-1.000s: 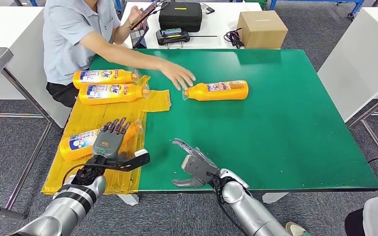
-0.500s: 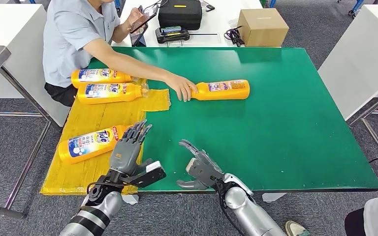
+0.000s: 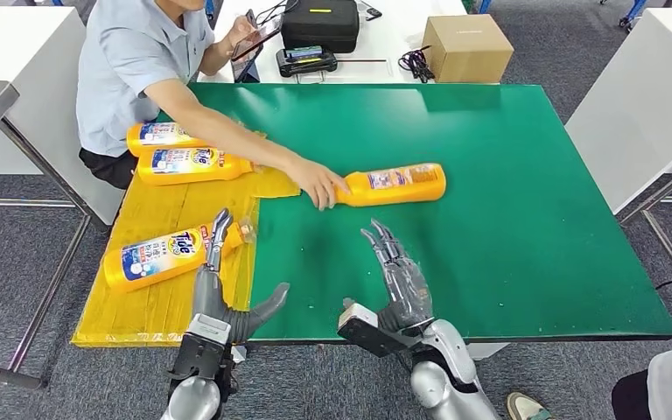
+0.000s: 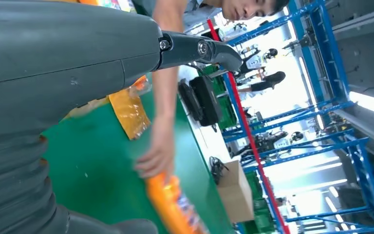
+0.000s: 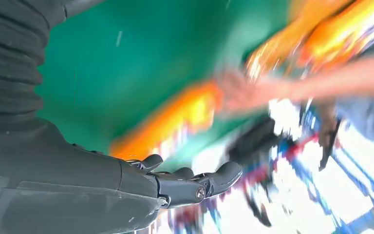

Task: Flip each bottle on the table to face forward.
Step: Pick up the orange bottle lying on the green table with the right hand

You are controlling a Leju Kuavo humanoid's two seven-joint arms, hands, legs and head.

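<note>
Three bottles (image 3: 171, 255) on the yellow sheet (image 3: 175, 210) beside the green mat (image 3: 490, 219) seemingly show front labels. On the mat, a person's hand (image 3: 318, 184) holds the fourth bottle (image 3: 394, 185), probably unflipped. Left hand (image 3: 219, 293) and right hand (image 3: 398, 280) are spread, holding nothing.

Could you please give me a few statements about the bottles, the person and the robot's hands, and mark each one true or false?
1. The person's hand touches the cap end of the bottle on the green mat. True.
2. The right hand grips that bottle. False: it hovers open, short of it, holding nothing.
3. Three bottles lie on the yellow sheet. True.
4. The left hand holds the nearest bottle. False: its fingers are spread and hold nothing.
5. The cardboard box stands on the green mat. False: it sits on the white table behind.
</note>
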